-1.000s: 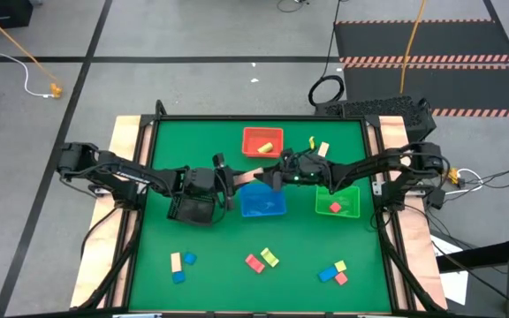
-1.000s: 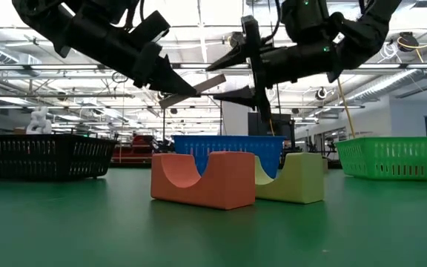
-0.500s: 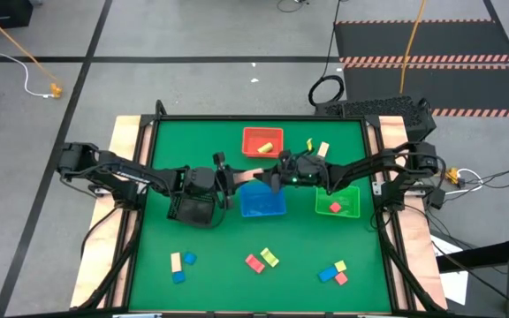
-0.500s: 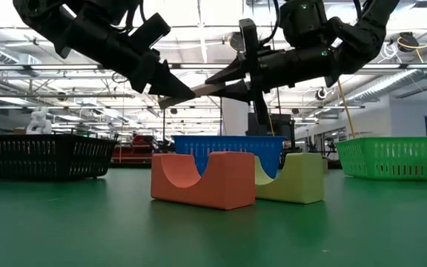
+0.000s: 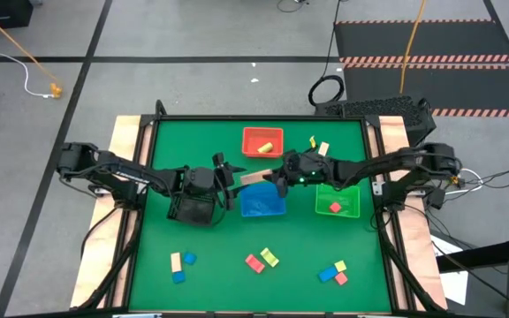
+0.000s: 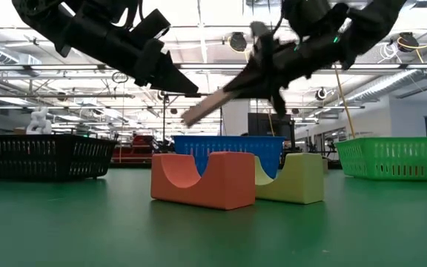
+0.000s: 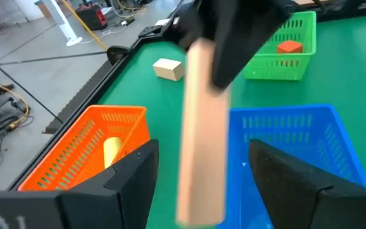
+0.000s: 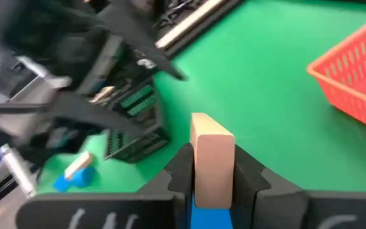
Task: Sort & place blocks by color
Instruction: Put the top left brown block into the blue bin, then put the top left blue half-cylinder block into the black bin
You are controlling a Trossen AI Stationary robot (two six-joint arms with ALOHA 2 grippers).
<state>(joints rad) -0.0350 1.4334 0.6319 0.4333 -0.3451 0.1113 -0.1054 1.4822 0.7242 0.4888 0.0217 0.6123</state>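
Note:
A pale tan bar (image 5: 256, 177) hangs over the far edge of the blue tray (image 5: 262, 205), between my two grippers. My right gripper (image 5: 276, 177) comes from the table's right and is shut on it. My left gripper (image 5: 231, 180) comes from the left and is open. Its fingers (image 7: 135, 175) stand on either side of the bar's free end (image 7: 199, 191) with a gap. Loose blocks lie near the front edge: tan and blue (image 5: 181, 263), red and yellow (image 5: 262, 260), and a mixed cluster (image 5: 332, 272). My right gripper pinches the tan bar's right-hand end (image 8: 211, 162) between its two fingers (image 8: 183, 168). It comes from the table's right, slanting a little down. The bar sticks out beyond the fingertips, roughly in line with them. It is lifted clear, its free end (image 6: 191, 117) tilted down toward the left.
A red tray (image 5: 247, 134) holding a yellow block stands at the far middle. A green tray (image 5: 353, 196) with a red block is at the right, a black tray (image 5: 193, 210) under the left arm. A yellow block (image 5: 311, 142) and a tan block (image 5: 322, 149) lie far right.
My right gripper has shut on the tan bar, then my left gripper has opened and let go. The right gripper has rolled and drawn slightly toward the table's right. The bar has tipped to a slightly steeper slant, its free end down.

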